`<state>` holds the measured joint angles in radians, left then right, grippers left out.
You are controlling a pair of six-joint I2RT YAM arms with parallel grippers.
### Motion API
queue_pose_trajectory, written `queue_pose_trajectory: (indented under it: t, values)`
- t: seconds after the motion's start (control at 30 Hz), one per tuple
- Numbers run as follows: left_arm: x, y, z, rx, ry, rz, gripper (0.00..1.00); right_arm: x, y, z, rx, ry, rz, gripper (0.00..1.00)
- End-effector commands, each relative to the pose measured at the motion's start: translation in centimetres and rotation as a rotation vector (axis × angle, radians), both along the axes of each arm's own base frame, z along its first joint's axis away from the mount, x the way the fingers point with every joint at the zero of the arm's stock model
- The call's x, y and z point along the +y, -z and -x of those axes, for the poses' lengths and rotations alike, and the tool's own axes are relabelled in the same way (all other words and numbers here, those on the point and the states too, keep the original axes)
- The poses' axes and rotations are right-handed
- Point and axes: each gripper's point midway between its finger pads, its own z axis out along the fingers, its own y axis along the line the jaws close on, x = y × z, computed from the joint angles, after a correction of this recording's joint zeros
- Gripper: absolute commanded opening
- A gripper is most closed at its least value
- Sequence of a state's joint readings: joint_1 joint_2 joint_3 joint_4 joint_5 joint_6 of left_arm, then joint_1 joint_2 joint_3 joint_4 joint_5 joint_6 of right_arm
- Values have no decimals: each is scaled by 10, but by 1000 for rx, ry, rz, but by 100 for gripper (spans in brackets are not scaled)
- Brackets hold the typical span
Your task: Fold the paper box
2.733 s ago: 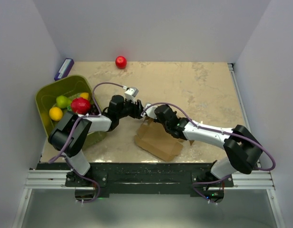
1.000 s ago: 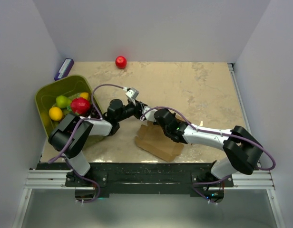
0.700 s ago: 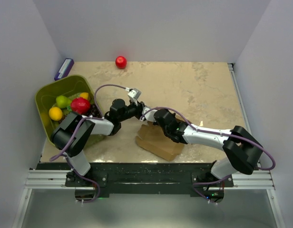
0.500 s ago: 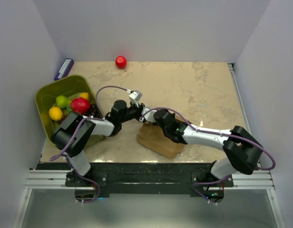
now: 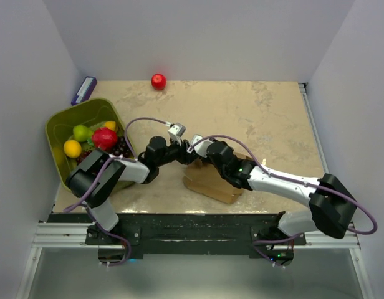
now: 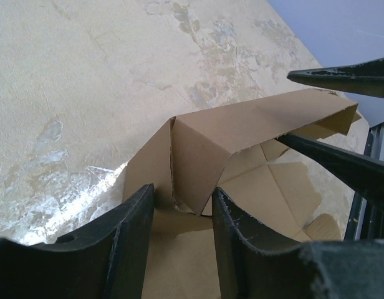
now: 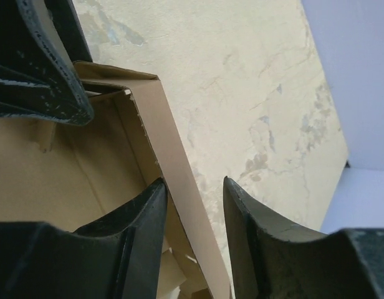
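Paper box (image 5: 212, 185): it lay on the near middle of the table (image 5: 273, 118), with one side wall standing up.
Left gripper (image 6: 182, 192): its fingers sat on each side of the folded corner, likely to keep it bent. You could not tell if they squeezed.
Right gripper (image 7: 194, 182): loose, with its fingers apart around the raised wall, maybe to steady it.
Fruit bin (image 5: 55, 134): well apart, at the left.

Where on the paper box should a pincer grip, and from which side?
Probably the free top edge of the raised side wall of the paper box, from above, one finger inside and one outside. That wall is thin and stands up, while the base lies flat on the table with nothing to pinch. The right pincer straddles it this way.
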<state>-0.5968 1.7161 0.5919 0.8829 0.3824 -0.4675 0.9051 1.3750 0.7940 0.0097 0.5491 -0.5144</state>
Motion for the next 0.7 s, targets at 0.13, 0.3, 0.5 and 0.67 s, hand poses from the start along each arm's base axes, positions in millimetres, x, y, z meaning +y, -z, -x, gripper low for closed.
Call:
queue_pose_trajectory:
  t: [0.13,0.3,0.5,0.67]
  values:
    - [-1,7,-3,86,-80,-48,43,33,-41,37,193,22,-456,50]
    - [0,8,-2,100,-109,-71,42,53,-61,64,389,150,-838,54]
    - [0,4,0,97,-122,-78,42,48,-68,76,498,376,-1305,66]
    - [-1,4,2,97,-122,-82,42,37,-65,65,515,510,-1502,70]
